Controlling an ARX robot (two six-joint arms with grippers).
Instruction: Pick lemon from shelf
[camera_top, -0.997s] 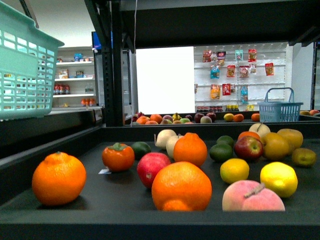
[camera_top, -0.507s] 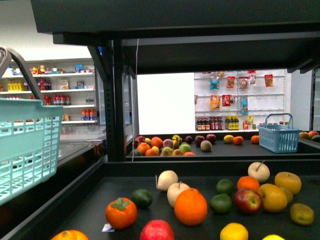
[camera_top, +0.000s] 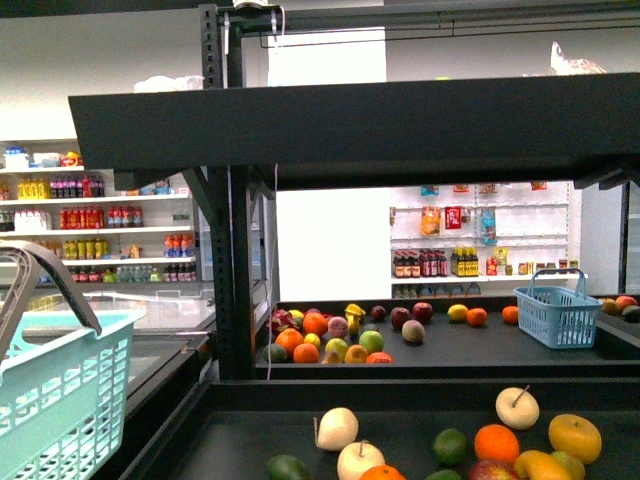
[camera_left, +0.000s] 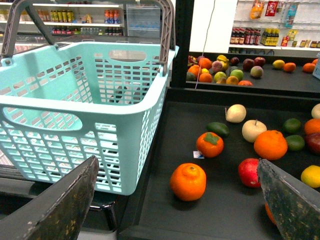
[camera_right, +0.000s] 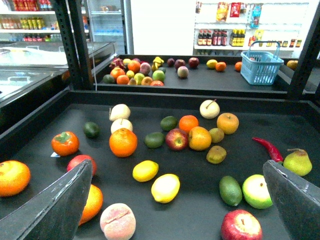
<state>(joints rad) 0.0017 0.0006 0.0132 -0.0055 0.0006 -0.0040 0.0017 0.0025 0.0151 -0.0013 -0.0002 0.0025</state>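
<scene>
The lemon (camera_right: 165, 188) is a bright yellow oblong fruit lying on the black shelf (camera_right: 195, 220) among other fruit, beside a smaller golden-yellow fruit (camera_right: 145, 170). My right gripper (camera_right: 177, 166) hangs open above the tray, and the lemon shows in the gap between its fingers, untouched. My left gripper (camera_left: 177, 165) is open too, over an orange (camera_left: 188, 181) at the tray's (camera_left: 220, 215) near-left corner. Neither gripper nor the lemon appears in the front view, which shows the shelf's upper tier (camera_top: 350, 120).
A teal basket (camera_left: 85, 100) hangs just left of the tray, also seen in the front view as the basket (camera_top: 60, 400). A peach (camera_right: 117, 221), a red apple (camera_right: 241, 226), a green avocado (camera_right: 230, 190) and oranges surround the lemon. A blue basket (camera_top: 552, 315) stands on the far shelf.
The front view has risen: the near fruits and the lemon have slid out below, the teal basket sits lower, and the shelf's upper tier has come into sight.
</scene>
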